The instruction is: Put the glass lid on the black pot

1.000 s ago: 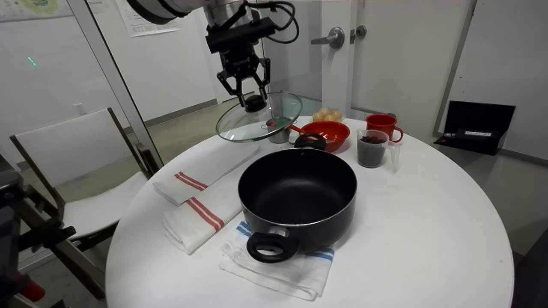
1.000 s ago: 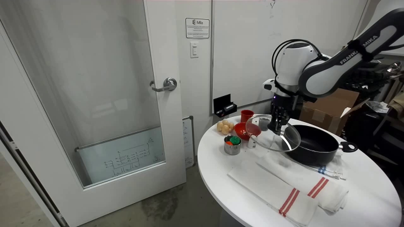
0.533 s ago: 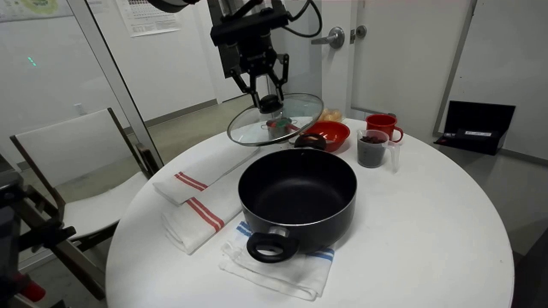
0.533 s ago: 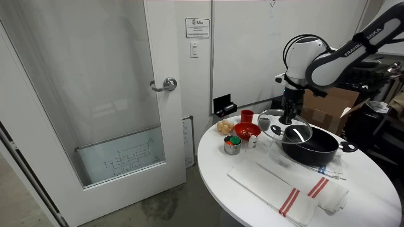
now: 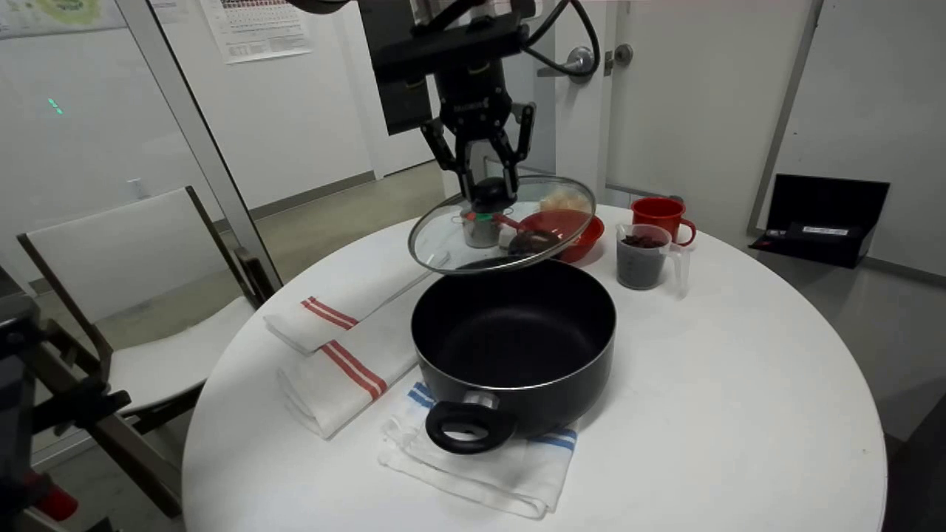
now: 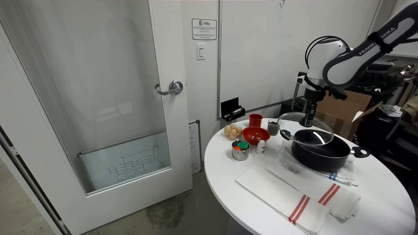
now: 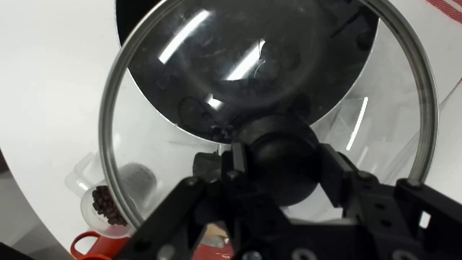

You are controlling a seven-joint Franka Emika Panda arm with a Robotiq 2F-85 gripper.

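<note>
The glass lid [image 5: 449,240] is a clear disc with a metal rim and a black knob. My gripper [image 5: 489,188] is shut on the knob, with one finger on each side, as the wrist view shows too [image 7: 283,162]. The lid hangs slightly tilted above the table. The black pot [image 5: 510,332] stands upright and open on a folded towel. In both exterior views the lid [image 6: 317,138] overlaps only the pot's far part and far handle, off-centre from the pot [image 6: 321,160]. In the wrist view the pot [image 7: 126,16] shows through and beyond the glass.
A red bowl [image 5: 587,244], a clear measuring cup [image 5: 640,262] with dark pieces and a red mug [image 5: 658,213] stand behind the pot. A metal cup [image 6: 240,153], a white bottle [image 6: 261,147] and pale balls [image 6: 232,131] are near. Striped towels [image 5: 347,369] lie beside the pot.
My gripper has carried the lid away from the bowl and metal cup toward the pot, keeping about the same height. The lid now overlaps the pot's far rim. The pot has not moved.
</note>
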